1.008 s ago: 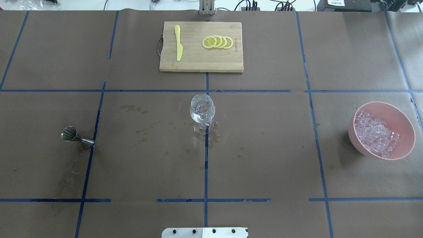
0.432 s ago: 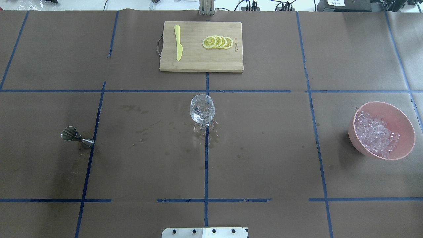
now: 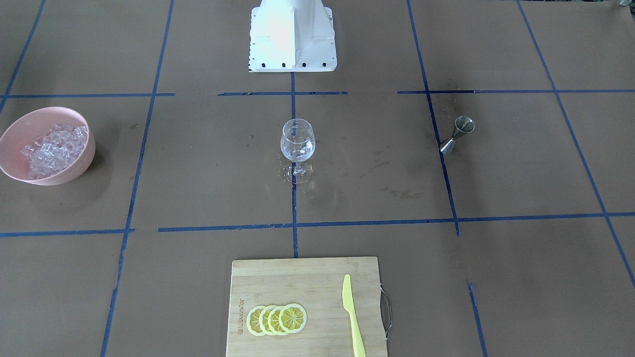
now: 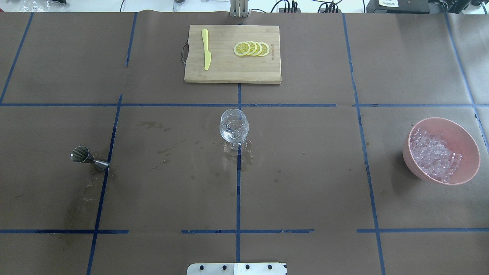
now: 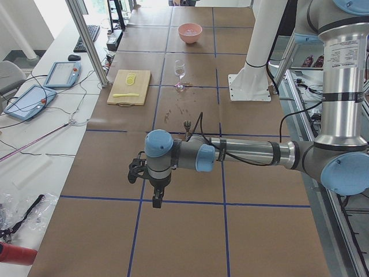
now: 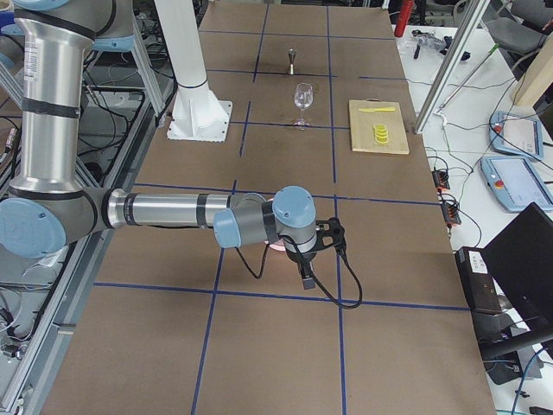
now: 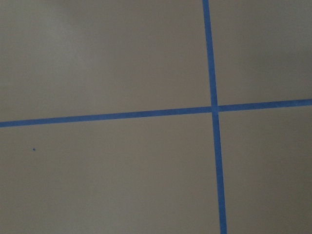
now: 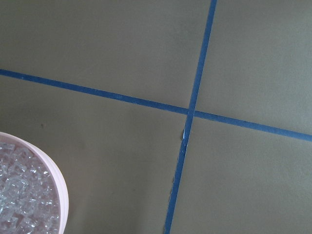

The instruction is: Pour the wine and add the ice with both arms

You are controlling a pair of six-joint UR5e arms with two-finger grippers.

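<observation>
A clear wine glass (image 4: 233, 126) stands upright at the table's centre, also in the front view (image 3: 297, 141). A steel jigger (image 4: 88, 157) stands on the robot's left side. The ice (image 4: 433, 154) fills a pink bowl (image 4: 471, 147) on the robot's right side, and also shows in the right wrist view (image 8: 22, 195). The left gripper (image 5: 155, 199) shows only in the exterior left view, hanging over bare paper far from the jigger. The right gripper (image 6: 307, 277) shows only in the exterior right view, above the bowl's area. I cannot tell whether either is open or shut.
A wooden cutting board (image 4: 233, 72) with lemon slices (image 4: 252, 49) and a yellow knife (image 4: 206, 49) lies at the far side. The white pedestal base (image 3: 291, 34) stands at the robot's side. Wet stains mark the brown paper around the glass.
</observation>
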